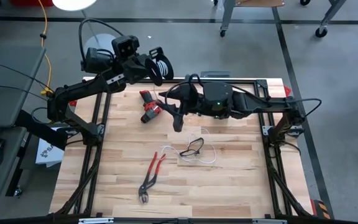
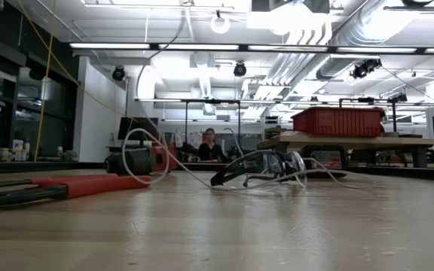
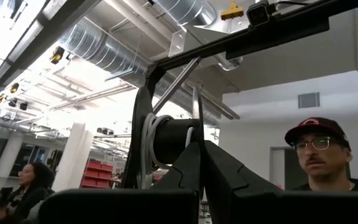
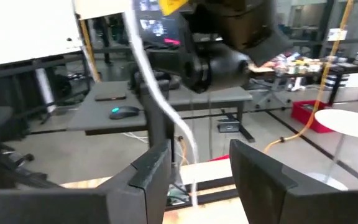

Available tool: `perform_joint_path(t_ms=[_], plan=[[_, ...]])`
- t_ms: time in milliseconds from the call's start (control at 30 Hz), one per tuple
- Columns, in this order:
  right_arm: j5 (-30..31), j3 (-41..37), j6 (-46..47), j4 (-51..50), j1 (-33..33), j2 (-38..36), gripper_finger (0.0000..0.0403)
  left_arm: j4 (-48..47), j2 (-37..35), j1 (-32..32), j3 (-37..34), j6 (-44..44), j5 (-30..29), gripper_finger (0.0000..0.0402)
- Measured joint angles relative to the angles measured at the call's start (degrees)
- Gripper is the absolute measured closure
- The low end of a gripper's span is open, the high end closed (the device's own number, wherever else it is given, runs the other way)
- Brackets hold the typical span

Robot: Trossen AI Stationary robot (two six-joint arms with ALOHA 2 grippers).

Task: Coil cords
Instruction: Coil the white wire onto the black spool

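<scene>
Left gripper [image 1: 157, 64]: raised over the table's far left, fingers clamped on the small black round spool [image 1: 161, 61].
Right gripper [image 1: 178, 121]: mid-table, fingers apart, thin white string-like cord [image 4: 160, 93] running between them.
Cord axis: from spool down to a loose loop [image 1: 199, 149] mid-table, across black safety glasses [image 1: 193, 147].
Risk: winding may drag the glasses, as slack lies over them.

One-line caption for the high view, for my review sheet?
Left gripper holds the black spool aloft; open right gripper straddles the white cord above the table.
</scene>
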Motion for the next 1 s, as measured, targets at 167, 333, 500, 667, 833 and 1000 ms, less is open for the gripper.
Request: perform_joint_path(t_ms=[167,333,500,667,833,1000], plan=[[-2.91,0.0,0.0,0.71,0.0,0.33,0.025,-0.23,0.0,0.0,0.0,0.0,-0.22,0.0402],[-1.86,0.0,-0.48,1.18,0.0,0.35,0.0253,-0.3,0.02,-0.44,0.0,-0.07,-0.76,0.0401],[-0.65,0.0,-1.79,2.33,-0.02,0.35,0.0253,-0.45,0.04,-2.08,0.0,-0.51,-0.75,0.0401],[-3.23,0.0,-1.51,2.14,-0.02,0.35,0.0254,-1.55,0.05,-2.73,0.0,1.03,-1.07,0.0401],[-4.38,0.0,-1.68,2.15,0.0,0.35,0.0254,-1.67,0.07,-2.73,0.0,1.03,-2.31,0.0402],[-5.17,0.0,-1.83,2.18,0.45,0.35,0.0254,-1.87,0.07,-2.97,0.0,1.49,-2.39,0.0402]])
